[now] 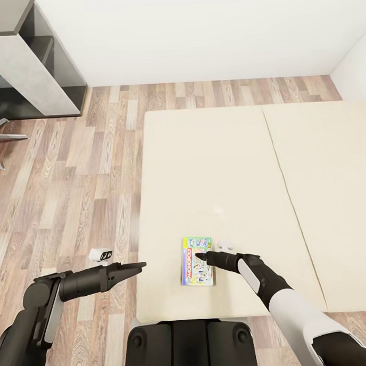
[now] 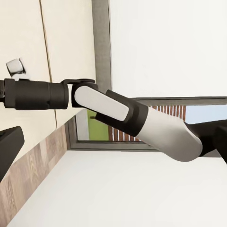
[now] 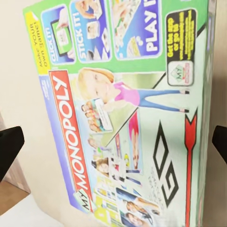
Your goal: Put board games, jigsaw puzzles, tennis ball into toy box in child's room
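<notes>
A: Where is the board game?

B: It lies flat on the bed, on the beige mattress near the bed's front edge, towards its left side. The right wrist view reads "My Monopoly" on a red banner, with green along the box's edges.

A: And the right end effector?

B: It sits right over the game, its dark tip above the box's right edge. In the right wrist view its two fingers stand spread wide, one at each side of the box, neither touching it as far as I can see.

A: The left end effector?

B: It hangs just off the bed's left edge, above the wood floor, pointing towards the game. Its fingers look spread wide open, though I cannot tell for certain.

A: Anything else near the bed?

B: A grey shelf unit stands well to the bed's left, against the white wall.
</notes>
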Robot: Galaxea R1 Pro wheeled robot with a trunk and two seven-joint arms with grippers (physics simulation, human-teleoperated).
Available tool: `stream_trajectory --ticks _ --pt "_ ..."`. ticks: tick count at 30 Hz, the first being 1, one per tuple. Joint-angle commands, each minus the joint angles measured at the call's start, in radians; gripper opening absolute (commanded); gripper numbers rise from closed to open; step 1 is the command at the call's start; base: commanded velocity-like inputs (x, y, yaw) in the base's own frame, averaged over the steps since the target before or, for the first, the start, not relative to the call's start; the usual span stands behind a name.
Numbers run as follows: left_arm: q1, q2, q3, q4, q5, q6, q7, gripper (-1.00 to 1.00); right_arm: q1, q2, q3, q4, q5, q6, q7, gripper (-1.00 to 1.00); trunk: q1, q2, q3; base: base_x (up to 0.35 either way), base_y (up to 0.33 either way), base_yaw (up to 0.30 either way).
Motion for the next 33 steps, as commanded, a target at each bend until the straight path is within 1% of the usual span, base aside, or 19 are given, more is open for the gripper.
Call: stream_trajectory --ticks 1,16,24,33 --pt "0.0 0.0 0.0 0.0 -0.001 0.011 -0.004 1.0 0.0 -0.001 0.002 0.0 -0.005 0.004 -0.001 1.0 0.001 -0.001 -0.001 0.0 0.0 0.0" --pt "0.0 0.0 0.0 0.0 -0.002 0.011 -0.004 1.0 0.0 0.0 0.0 0.0 -0.006 -0.003 0.0 1.0 0.001 -0.001 -0.001 0.0 0.0 0.0" --pt "0.0 0.0 0.0 0.0 -0.002 0.01 -0.004 1.0 0.0 0.0 0.003 0.0 -0.004 -0.004 0.001 1.0 0.001 -0.001 -0.009 0.0 0.0 0.0" --pt "0.0 0.0 0.0 0.0 -0.002 0.011 -0.004 1.0 0.0 0.0 0.005 0.0 -0.003 -0.005 -0.002 1.0 0.001 -0.001 -0.01 0.0 0.043 0.0"
